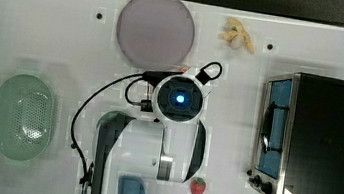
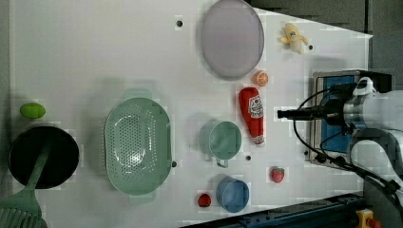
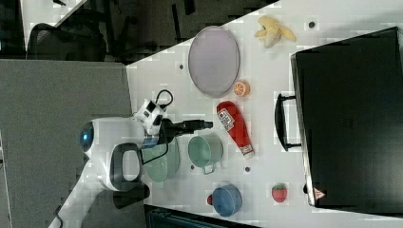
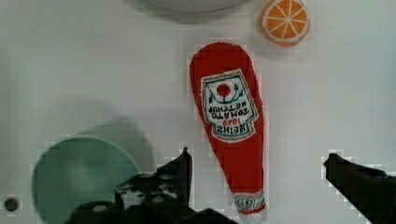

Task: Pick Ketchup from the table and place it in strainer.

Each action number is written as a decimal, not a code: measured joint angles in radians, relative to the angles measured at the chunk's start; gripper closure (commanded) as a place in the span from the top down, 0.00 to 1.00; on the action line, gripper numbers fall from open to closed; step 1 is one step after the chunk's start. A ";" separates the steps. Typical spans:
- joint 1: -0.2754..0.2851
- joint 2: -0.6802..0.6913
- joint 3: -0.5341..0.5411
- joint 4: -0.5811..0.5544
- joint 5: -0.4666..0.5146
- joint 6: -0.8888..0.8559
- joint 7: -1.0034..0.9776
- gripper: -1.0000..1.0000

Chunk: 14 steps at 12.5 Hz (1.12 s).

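Jaws spread astride Ketchup [image 4: 231, 126], between teal cup [image 4: 81, 175] and orange slice [image 4: 285, 21].

Three overhead views, one close wrist.

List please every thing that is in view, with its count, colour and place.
Ketchup: 1, red with white label, lying beside the teal cup.
strainer: 1, pale mint green, toward the left view's left.
plate: 1, grey-lilac, far edge.
orange slice: 1, orange, between plate and Ketchup.
teal cup: 1.
blue cup: 1, near edge.
strawberries: 2, red, beside the blue cup.
banana: 1, yellow, peeled.
lime: 1, green.
black pan: 1.
oven: 1, black.
table: 1, white.
tool: 1, black, open, fingers either side of the Ketchup's cap end.
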 measured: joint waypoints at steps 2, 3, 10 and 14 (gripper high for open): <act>-0.003 0.055 0.006 0.000 -0.049 0.045 -0.008 1.00; 0.000 0.088 0.005 0.002 -0.065 0.074 -0.015 1.00; -0.001 0.296 -0.003 -0.045 -0.090 0.256 -0.026 1.00; -0.007 0.376 0.002 -0.053 -0.089 0.333 -0.027 0.96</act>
